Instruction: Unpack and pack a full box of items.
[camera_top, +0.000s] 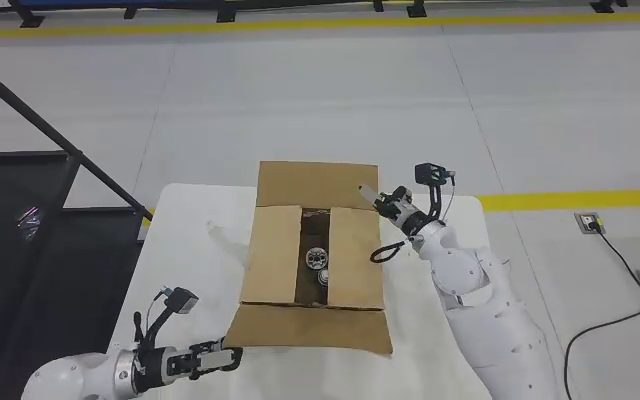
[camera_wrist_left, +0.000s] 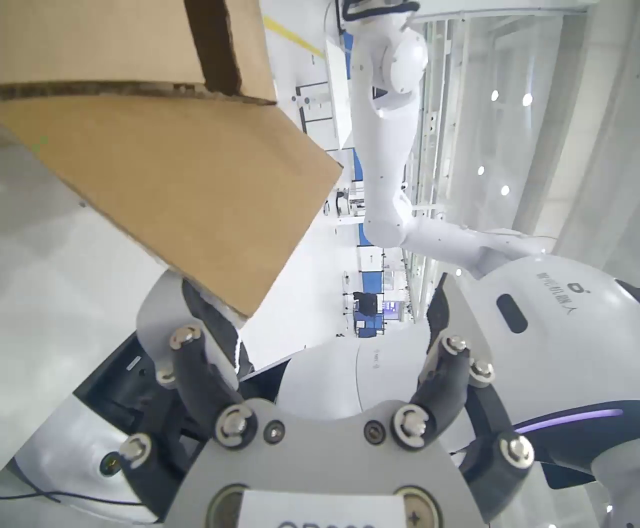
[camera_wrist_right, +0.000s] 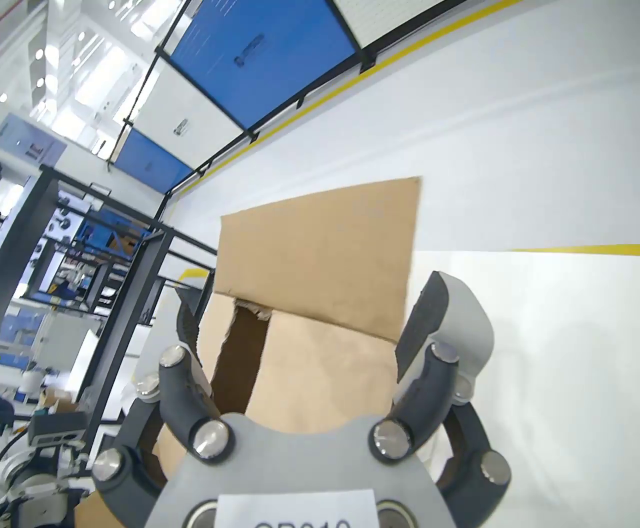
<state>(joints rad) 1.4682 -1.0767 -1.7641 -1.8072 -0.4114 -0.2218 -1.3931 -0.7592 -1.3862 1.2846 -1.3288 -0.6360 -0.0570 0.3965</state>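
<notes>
A cardboard box (camera_top: 352, 260) stands mid-table. Its far flap (camera_top: 318, 183) and near flap (camera_top: 310, 328) are folded outward. The two side flaps lie nearly flat over the top, leaving a dark gap where small round items (camera_top: 317, 259) show. My right gripper (camera_top: 380, 201) is open at the box's far right corner; in the right wrist view the right gripper (camera_wrist_right: 305, 320) straddles the side flap (camera_wrist_right: 320, 370) below the far flap (camera_wrist_right: 325, 250). My left gripper (camera_top: 229, 358) is open at the near flap's left corner; the flap (camera_wrist_left: 190, 185) hangs over one finger (camera_wrist_left: 200, 360).
The white table (camera_top: 190, 250) has bare room left and right of the box. A black metal frame (camera_top: 45, 130) and dark panel stand off the table's left side. A floor socket (camera_top: 589, 222) with a cable lies to the right.
</notes>
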